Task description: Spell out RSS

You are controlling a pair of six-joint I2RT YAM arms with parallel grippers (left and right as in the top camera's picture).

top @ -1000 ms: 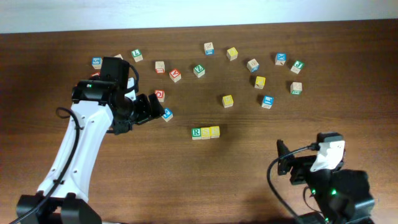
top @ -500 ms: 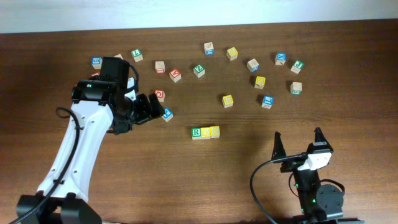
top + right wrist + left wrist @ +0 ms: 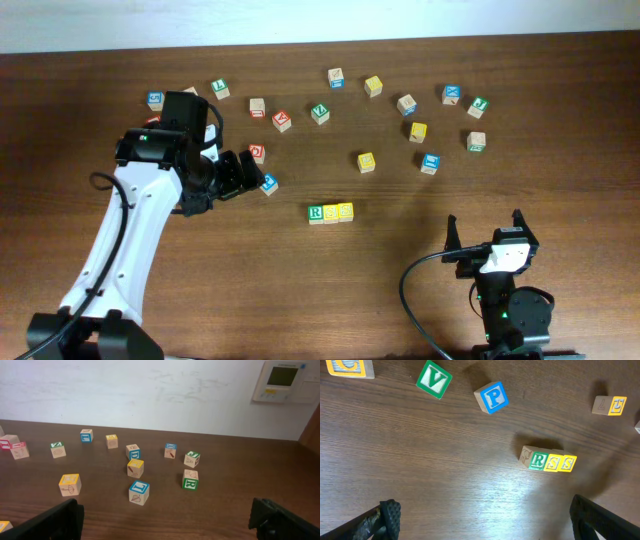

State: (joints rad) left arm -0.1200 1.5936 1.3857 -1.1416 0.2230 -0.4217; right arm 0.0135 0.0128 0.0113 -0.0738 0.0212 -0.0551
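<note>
On the table, R cube, two S cubes, touching in line

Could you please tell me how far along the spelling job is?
Done: the R cube, first S cube and second S cube sit touching in a row, reading RSS. In hand: nothing; the left end effector and right end effector are open, empty. Left: seemingly nothing.

My R cube shows a green letter on white inside a green border. The first S cube and the second S cube are yellow-faced with pale letters. The V cube is green-bordered with a green V on white, the P cube blue and white. The counter is dark brown wood grain. My left fingers and right fingers are black.
</note>
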